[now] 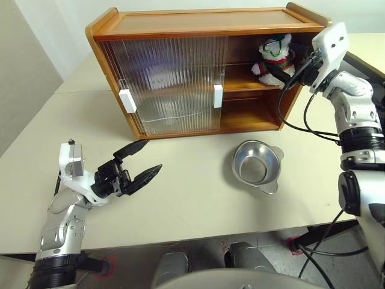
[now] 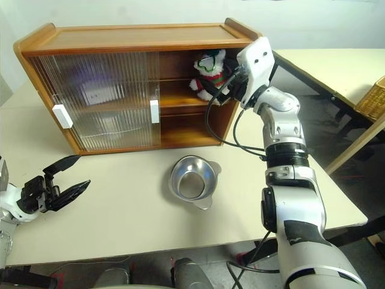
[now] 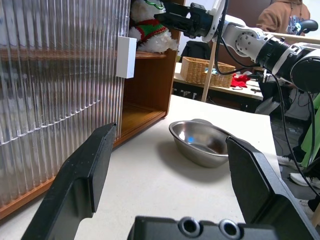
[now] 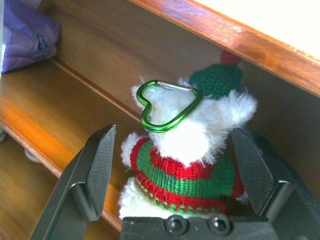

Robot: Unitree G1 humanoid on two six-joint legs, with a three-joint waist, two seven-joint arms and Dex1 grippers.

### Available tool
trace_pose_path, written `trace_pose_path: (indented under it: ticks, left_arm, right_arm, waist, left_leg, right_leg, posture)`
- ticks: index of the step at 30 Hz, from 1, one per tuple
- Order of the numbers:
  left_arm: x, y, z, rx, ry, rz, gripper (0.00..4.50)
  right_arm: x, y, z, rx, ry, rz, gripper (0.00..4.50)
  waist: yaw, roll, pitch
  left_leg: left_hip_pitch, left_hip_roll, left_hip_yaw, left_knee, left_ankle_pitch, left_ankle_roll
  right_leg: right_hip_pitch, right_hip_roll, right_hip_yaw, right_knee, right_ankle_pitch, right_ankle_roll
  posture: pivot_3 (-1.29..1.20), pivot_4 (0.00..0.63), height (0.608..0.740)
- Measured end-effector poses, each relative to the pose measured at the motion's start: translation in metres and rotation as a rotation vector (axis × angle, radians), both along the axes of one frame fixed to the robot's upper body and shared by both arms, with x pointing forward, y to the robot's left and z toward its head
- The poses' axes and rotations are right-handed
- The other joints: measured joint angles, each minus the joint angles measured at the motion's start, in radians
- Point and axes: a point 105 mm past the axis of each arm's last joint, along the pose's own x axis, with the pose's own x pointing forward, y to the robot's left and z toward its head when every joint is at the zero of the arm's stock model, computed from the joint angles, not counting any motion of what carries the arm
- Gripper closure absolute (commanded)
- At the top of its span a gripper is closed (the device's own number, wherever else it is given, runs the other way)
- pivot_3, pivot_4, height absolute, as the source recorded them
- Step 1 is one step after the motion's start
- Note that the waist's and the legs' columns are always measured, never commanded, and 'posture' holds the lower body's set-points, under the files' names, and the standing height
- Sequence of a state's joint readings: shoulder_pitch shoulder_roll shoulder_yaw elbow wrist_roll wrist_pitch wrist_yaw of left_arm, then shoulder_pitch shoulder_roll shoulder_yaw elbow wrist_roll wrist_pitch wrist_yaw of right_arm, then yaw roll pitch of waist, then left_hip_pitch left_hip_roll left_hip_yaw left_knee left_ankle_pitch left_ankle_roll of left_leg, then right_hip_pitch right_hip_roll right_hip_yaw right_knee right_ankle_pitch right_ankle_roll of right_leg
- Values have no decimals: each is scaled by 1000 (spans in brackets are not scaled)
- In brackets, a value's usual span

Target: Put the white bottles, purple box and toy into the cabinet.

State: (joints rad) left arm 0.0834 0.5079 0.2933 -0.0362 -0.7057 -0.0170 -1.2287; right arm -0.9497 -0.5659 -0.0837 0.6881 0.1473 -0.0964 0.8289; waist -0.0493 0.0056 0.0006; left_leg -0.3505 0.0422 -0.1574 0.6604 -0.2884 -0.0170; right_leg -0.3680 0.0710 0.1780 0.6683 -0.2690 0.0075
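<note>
Toy (image 4: 185,155) sat on the cabinet (image 1: 180,30) shelf between the right gripper (image 4: 182,165)'s wide-open, empty fingers, which should back straight out without snagging it.

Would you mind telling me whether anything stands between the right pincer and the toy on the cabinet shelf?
Nothing visible does. The right pincer is open with the toy directly between its fingers, sitting on the inner shelf of the cabinet at the open side.
</note>
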Motion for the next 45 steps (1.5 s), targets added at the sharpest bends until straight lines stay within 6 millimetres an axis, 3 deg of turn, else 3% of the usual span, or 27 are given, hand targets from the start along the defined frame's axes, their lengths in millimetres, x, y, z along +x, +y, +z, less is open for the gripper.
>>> trace_pose_path:
  ticks: [20,23,33,41,45]
  left_arm:
    - [2,-3,0,-13,-3,-24,0]
    - [2,-3,0,-13,-1,-26,0]
    - [2,-3,-1,-14,5,-27,0]
    - [1,-3,-2,-14,10,-25,0]
    - [1,-2,-2,-15,12,-23,0]
  right_arm:
    - [-9,-9,2,-76,38,5,29]
    - [-10,-12,4,-85,30,-5,613]
    - [-12,-26,3,-84,40,-57,4469]
    - [-11,-21,2,-69,44,-46,4469]
    - [-15,-15,7,53,73,28,4469]
  waist:
    - [3,0,0]
    - [3,0,0]
    - [-9,0,0]
    - [-13,0,0]
    - [-12,0,0]
  left_leg:
    - [0,0,0,0,0,0]
    - [0,-1,0,0,0,0]
    - [0,0,0,-1,0,0]
    - [0,0,0,-1,0,0]
    - [0,0,1,-1,0,0]
  right_leg:
    - [0,0,0,-1,0,1]
    - [0,0,0,-1,0,1]
    - [0,1,0,-1,0,1]
    - [0,1,0,-1,-1,2]
    - [0,1,0,-1,-1,2]
  posture:
    - [-77,0,740]
    - [-77,0,740]
    - [-74,0,740]
    - [-66,0,740]
    - [-66,0,740]
